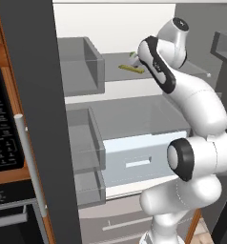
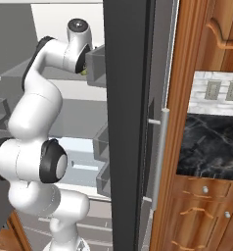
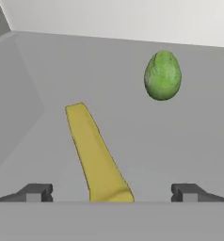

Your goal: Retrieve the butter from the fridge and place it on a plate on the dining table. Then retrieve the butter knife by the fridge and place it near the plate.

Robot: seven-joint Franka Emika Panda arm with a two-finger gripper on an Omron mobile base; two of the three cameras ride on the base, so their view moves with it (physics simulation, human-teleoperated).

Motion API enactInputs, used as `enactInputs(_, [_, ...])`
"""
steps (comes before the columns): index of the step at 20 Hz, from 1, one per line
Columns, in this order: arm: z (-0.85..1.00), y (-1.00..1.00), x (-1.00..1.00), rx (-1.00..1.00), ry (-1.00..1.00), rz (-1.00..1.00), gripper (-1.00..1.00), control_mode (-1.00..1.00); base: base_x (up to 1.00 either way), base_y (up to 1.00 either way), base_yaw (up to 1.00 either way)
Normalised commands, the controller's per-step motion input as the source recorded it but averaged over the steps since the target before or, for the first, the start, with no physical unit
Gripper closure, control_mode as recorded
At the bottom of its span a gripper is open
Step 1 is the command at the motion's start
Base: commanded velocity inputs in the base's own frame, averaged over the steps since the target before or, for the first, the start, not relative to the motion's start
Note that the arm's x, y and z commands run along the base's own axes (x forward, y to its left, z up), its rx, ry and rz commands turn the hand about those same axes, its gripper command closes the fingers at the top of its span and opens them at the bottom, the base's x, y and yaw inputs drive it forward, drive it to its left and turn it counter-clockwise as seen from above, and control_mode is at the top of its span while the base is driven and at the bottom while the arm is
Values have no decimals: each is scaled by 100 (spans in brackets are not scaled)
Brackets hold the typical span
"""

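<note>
The fridge (image 1: 120, 119) stands open, its white interior and grey shelves in front of me. On an upper shelf lies the butter (image 3: 95, 150), a thin yellow stick; in the left base view the butter (image 1: 129, 68) shows just left of my hand. My gripper (image 3: 111, 192) hovers open right over the stick's near end, one fingertip (image 3: 36, 192) on each side, apart from it. The hand shows at the top of the arm in the left base view. The plate, dining table and butter knife are out of view.
A small green fruit (image 3: 163, 75) rests on the same shelf beyond the butter. Grey door bins (image 1: 82, 66) hang on the open fridge door at left. A black oven (image 1: 3, 128) sits left of the fridge. Wooden cabinets (image 2: 206, 206) and a marble backsplash stand at right.
</note>
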Motion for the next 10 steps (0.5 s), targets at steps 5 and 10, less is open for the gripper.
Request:
enactInputs(5, [-9,1,21,0,-3,3,-100,-100,0,0,0])
enactInputs(10, [-13,14,8,-5,1,0,-100,-100,0,0,0])
